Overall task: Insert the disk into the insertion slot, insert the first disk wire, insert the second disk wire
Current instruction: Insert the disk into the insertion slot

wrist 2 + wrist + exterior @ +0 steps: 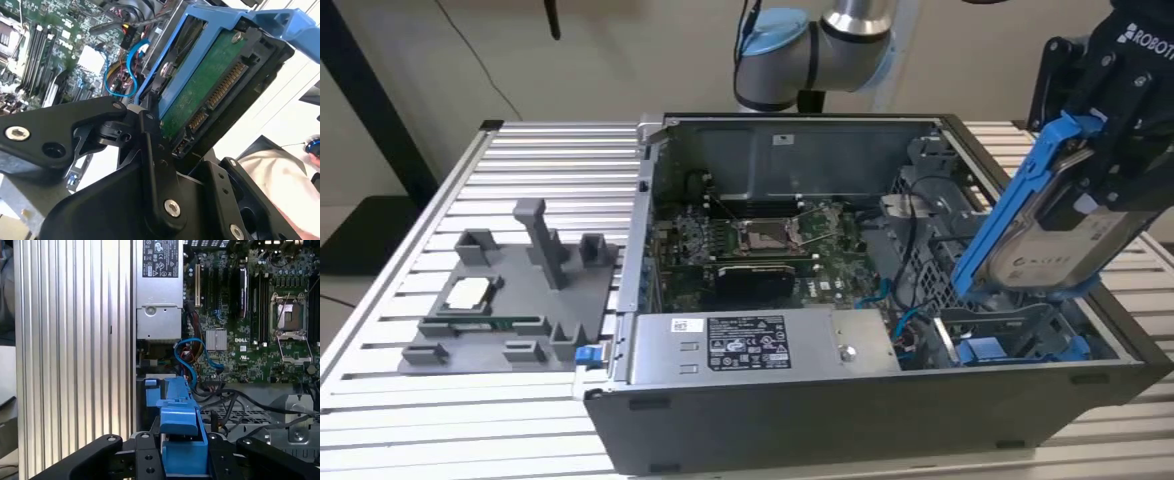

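Gripper (1117,150) is clamping the disk (1043,248) by its blue carrier, holding it tilted on edge, not yet seated, over the insertion slot (1014,335) at the exterior view's right end of the open computer case (854,410), near the power supply (761,345).

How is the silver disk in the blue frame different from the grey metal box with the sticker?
The silver-grey disk in its bright blue plastic frame hangs tilted over the open computer case, clamped in the black gripper; the grey metal power-supply box lies flat inside it. The disk wears a blue frame; the box is bare metal. Both are grey with a printed label.
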Available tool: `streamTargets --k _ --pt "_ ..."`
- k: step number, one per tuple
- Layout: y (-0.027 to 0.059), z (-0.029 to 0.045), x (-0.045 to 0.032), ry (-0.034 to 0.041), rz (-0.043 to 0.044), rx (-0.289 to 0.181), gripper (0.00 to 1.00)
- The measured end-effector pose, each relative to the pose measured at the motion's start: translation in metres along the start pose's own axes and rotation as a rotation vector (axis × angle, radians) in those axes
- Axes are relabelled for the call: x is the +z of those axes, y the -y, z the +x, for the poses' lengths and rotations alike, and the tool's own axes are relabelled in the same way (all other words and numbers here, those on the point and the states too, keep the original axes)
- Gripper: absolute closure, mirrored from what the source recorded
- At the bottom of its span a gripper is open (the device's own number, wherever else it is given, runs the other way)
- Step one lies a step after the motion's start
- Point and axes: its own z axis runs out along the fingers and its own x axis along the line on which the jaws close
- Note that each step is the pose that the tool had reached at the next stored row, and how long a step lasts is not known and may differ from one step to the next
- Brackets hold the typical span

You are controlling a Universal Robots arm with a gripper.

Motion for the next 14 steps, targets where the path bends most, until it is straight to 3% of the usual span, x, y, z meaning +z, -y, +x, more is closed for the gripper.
streamTargets --k 14 --pt "0.0007 0.0001 0.0161 0.0001 0.0000 -0.001 0.67"
